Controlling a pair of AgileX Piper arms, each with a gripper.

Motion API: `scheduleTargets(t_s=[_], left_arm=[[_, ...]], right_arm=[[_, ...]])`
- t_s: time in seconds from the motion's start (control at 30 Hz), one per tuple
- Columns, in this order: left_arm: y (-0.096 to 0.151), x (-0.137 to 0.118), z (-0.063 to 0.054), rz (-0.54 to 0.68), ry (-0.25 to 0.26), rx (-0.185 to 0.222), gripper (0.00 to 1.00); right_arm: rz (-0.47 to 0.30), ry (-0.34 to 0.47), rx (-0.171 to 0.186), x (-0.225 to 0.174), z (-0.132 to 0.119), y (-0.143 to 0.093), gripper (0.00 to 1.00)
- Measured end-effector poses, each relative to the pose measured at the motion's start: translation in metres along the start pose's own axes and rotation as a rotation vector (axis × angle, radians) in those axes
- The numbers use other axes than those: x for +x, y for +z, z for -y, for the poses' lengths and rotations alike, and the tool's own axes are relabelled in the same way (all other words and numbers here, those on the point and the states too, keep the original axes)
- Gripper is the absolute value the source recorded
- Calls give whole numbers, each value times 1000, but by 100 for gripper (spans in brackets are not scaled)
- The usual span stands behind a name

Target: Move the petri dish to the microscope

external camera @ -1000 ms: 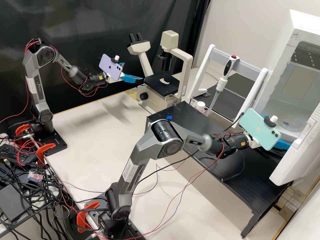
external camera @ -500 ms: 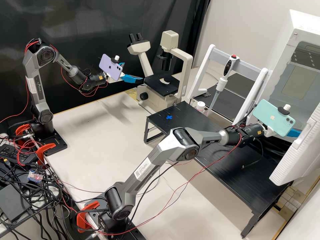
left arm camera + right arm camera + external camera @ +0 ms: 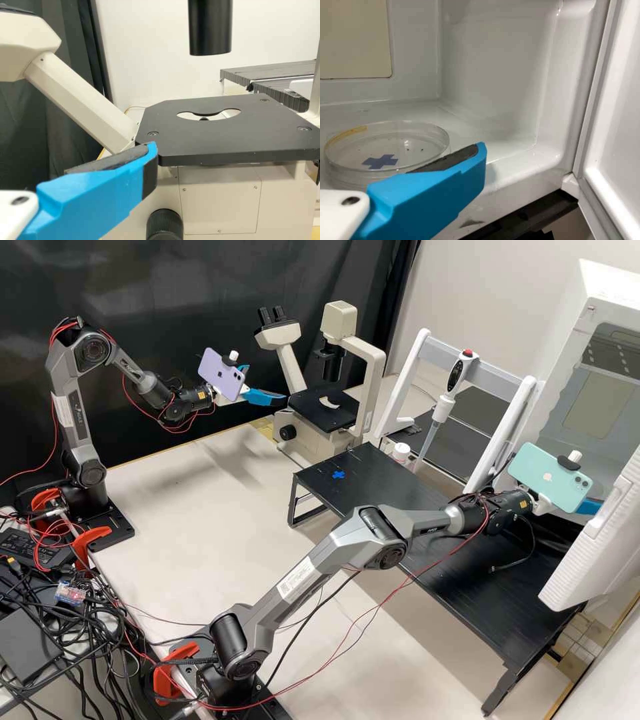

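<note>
In the high view, my right gripper [image 3: 587,507] reaches into the white chamber, partly behind its phone. The clear petri dish [image 3: 427,150] rests on the chamber floor in the right wrist view, with a blue cross seen through it and an amber strip on its rim. Beside it is one finger of my right gripper [image 3: 437,182], its dark pad overlapping the dish's edge; the fingers are apart. Open and holding nothing, my left gripper [image 3: 267,383] is just left of the microscope [image 3: 325,407]. A finger of my left gripper [image 3: 100,192] appears before the bare black stage [image 3: 220,137].
The chamber door [image 3: 593,540] stands open beside the right gripper. Along the back, a white rack [image 3: 421,367] holds a pipette [image 3: 441,410]. A low black table [image 3: 393,497] stands below the right forearm. The microscope's black condenser [image 3: 211,30] hangs above its stage.
My right arm has stretched forward into the chamber, mostly in the first half second. Its phone now covers the place where the dish showed earlier in the high view. The left arm kept still.
</note>
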State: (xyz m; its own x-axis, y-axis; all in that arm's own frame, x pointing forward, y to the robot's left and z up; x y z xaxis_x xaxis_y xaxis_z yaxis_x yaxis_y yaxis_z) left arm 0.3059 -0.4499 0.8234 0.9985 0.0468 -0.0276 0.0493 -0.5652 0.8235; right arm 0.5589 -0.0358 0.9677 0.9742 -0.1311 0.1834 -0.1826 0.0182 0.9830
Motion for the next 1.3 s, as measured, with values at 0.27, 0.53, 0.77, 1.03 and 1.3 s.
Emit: scheduleTargets(t_s=[0.27,0.53,0.77,1.03,1.3], left_arm=[[0,0,0,0,0,0,100],[0,0,0,0,0,0,100],[0,0,0,0,0,0,100],[0,0,0,0,0,0,100],[0,0,0,0,0,0,100]], right_arm=[[-33,-28,4,7,6,1,0],[-34,-45,-3,7,4,-3,0],[-33,-46,-29,10,4,-3,0],[-28,-44,-36,13,5,-1,0],[-23,-40,-36,15,5,1,0]])
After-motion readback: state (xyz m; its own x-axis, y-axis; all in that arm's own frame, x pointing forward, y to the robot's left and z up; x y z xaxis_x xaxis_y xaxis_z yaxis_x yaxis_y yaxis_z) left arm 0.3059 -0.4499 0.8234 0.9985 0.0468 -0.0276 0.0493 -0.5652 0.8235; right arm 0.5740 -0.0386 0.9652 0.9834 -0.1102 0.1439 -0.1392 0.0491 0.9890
